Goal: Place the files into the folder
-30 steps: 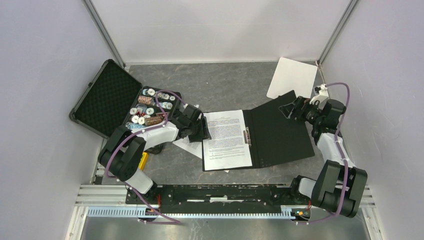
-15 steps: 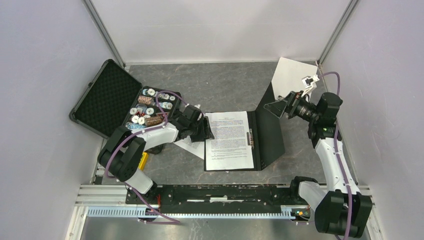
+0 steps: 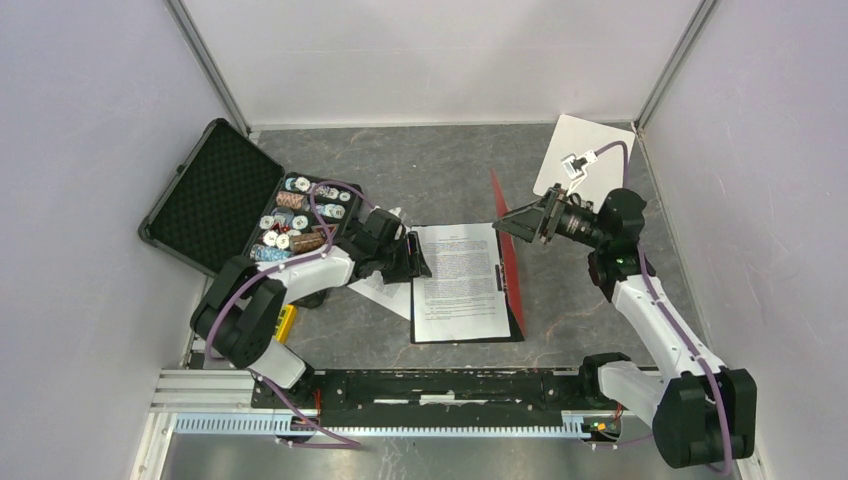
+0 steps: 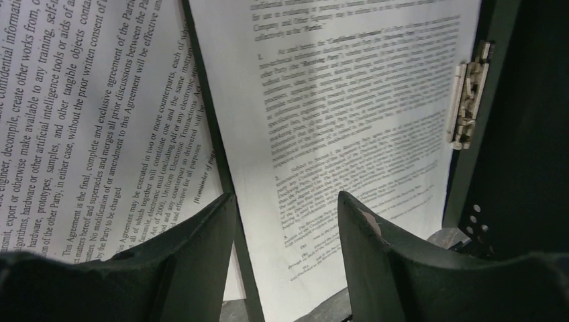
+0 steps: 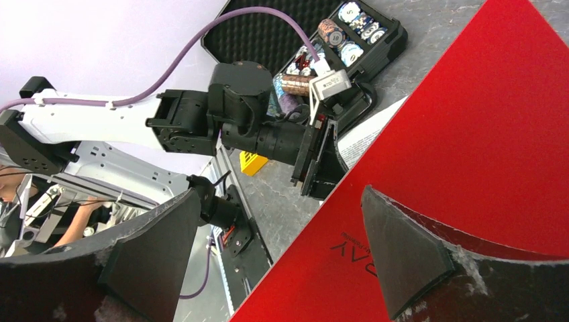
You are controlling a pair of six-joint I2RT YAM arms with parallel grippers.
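The folder lies mid-table; its red cover stands nearly upright over the spine. A printed file sheet lies on its black inside, beside the metal clip. Another printed sheet lies on the table outside the folder's left edge. My right gripper is open, one finger against the cover's red outside, whose edge passes between the fingers. My left gripper is open, low over the folder's left edge, with the sheet in the folder and the outside sheet on either side.
An open black case with a tray of chips stands at the back left. A blank white clipboard lies at the back right corner. A small yellow object lies by the left arm's base.
My right gripper has moved left and up, swinging the folder's cover from lying flat open to nearly upright, red side showing. The left gripper has stayed at the folder's left edge.
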